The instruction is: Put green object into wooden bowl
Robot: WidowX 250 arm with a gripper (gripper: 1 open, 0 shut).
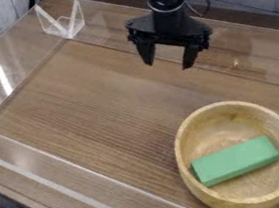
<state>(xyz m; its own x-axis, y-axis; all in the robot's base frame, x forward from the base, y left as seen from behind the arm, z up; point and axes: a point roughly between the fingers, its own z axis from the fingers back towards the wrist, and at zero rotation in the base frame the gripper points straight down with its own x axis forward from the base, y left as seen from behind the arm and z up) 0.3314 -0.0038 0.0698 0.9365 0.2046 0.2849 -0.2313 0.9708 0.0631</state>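
The green object (235,161), a flat rectangular block, lies inside the wooden bowl (200,134) at the lower right of the table. My gripper (169,54) hangs over the table's far middle, well above and to the left of the bowl. Its black fingers (145,52) point down and stand open with nothing between them.
A brown wood-grain tabletop (88,105) is ringed by low clear plastic walls (32,166). A small clear bracket (60,21) stands at the far left corner. The black arm rises out of view at the top.
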